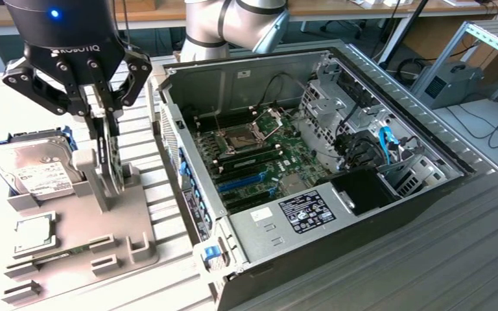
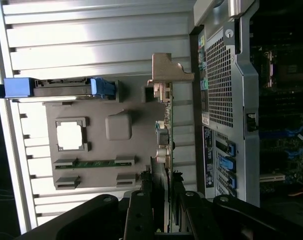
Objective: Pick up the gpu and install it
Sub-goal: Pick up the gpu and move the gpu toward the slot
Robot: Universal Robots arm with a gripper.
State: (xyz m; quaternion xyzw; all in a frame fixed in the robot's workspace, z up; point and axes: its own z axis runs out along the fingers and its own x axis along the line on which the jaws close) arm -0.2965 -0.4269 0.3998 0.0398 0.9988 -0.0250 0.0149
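The hand point(image 1: 104, 120) hangs over the grey fixture tray point(image 1: 132, 220) at the exterior view's left, directly above the gpu point(image 1: 108, 165). The gpu stands on its long edge in an upright holder of the tray, with its lower edge seated in the holder. Its upper portion sits between the fingers point(image 1: 91, 107), which reach down on both flat faces of the card. In the wrist view the gpu point(image 2: 167, 130) appears edge-on and runs straight out from the hand point(image 2: 163, 210). Its metal end bracket point(image 2: 167, 70) is at the far end, away from the fingers point(image 2: 139, 215). The two fingers lie against the card's opposite faces with no gap visible, so the hand is clenched on the gpu. On the same tray, a hard drive point(image 1: 33, 172) in a blue-edged carrier stands further to the exterior view's left, and a small square chip point(image 1: 34, 234) lies nearer the camera. The open computer case point(image 1: 318, 162) lies on the table point(image 1: 171, 285) just beside the tray, at the exterior view's right.
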